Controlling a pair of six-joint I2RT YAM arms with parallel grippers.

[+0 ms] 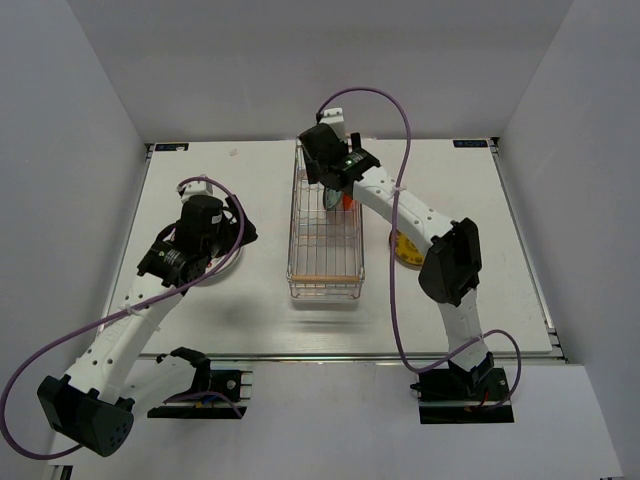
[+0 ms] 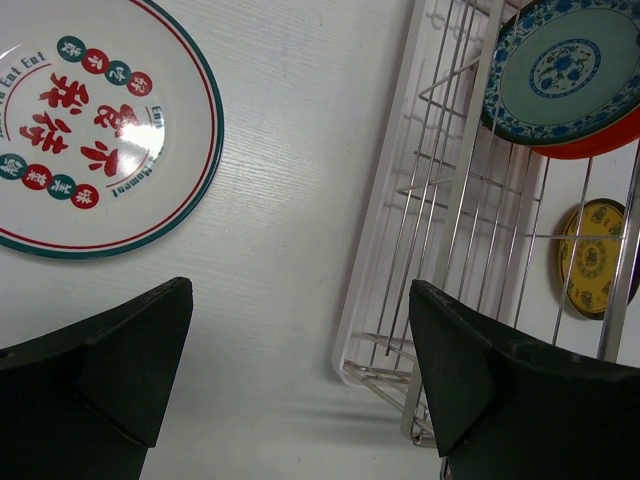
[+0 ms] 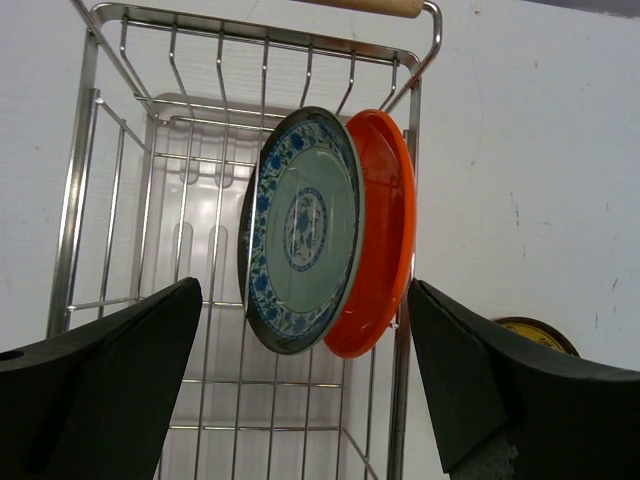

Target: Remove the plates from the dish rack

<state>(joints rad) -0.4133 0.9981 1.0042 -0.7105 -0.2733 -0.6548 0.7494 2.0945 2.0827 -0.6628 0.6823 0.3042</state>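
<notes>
- The right gripper (image 3: 305, 385) hung wide open and empty over the rack (image 3: 85, 200).
- The teal plate (image 3: 305, 230) and orange plate (image 3: 388, 220) stood upright, touching, at the rack's far end.
- The left gripper (image 2: 300, 370) was wide open, holding nothing, above the table (image 2: 290, 200).
- The white plate (image 2: 90, 120) lay flat left of the rack and the yellow plate (image 2: 595, 260) lay to its right.

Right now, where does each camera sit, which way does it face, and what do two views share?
Top external: above, behind, looking down on table, dish rack; left arm, right arm show.
Left wrist: looks down at white plate, rack side; left claw shows.
Right wrist: faces into rack; right claw shows.
Both wrists share teal plate.
</notes>
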